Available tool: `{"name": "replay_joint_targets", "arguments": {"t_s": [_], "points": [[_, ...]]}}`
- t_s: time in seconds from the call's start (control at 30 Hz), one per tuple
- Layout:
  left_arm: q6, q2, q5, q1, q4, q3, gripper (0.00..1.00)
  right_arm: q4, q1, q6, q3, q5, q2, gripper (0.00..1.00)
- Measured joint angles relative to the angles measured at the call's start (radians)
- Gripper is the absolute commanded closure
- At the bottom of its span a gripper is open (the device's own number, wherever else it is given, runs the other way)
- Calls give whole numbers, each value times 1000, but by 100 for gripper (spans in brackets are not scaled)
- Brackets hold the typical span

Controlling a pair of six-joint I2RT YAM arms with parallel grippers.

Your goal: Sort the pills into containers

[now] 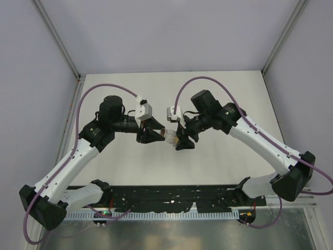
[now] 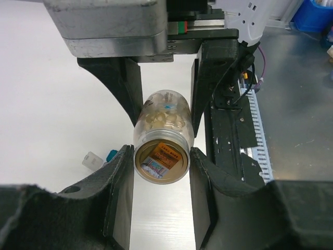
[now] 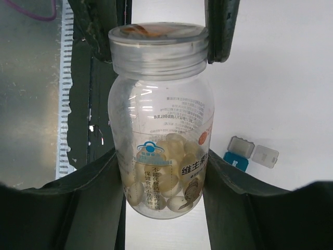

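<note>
White table (image 1: 119, 88), grey walls (image 1: 156, 31). The left gripper (image 2: 160, 156) is clenched on the cap (image 3: 156, 39) of the bottle (image 3: 161, 104). The right gripper (image 3: 161, 161) grasps the bottle's body, where the pills (image 3: 169, 151) lie loose. If the cap slips or pops free suddenly, pills could scatter. The containers (image 3: 241, 147) sit on the table just right of the bottle, but the right gripper blocks them from above.

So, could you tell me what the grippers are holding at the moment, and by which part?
The pill bottle: right gripper grips its lower body, left gripper clamps its lid.
</note>
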Motion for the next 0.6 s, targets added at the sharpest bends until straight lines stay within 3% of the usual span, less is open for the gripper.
{"name": "replay_joint_targets", "arguments": {"t_s": [0.03,0.23,0.53,0.6], "points": [[-5,4,-4,-1,1,0,100,-4,0,1,0,7,0,94],[-110,31,-63,-2,38,0,100,8,0,27,0,93,0,94],[-476,83,-329,-8,70,45,100,111,2,80,-9,298,-2,94],[-538,100,-378,-10,63,70,91,138,2,97,-9,340,-2,94]]}}
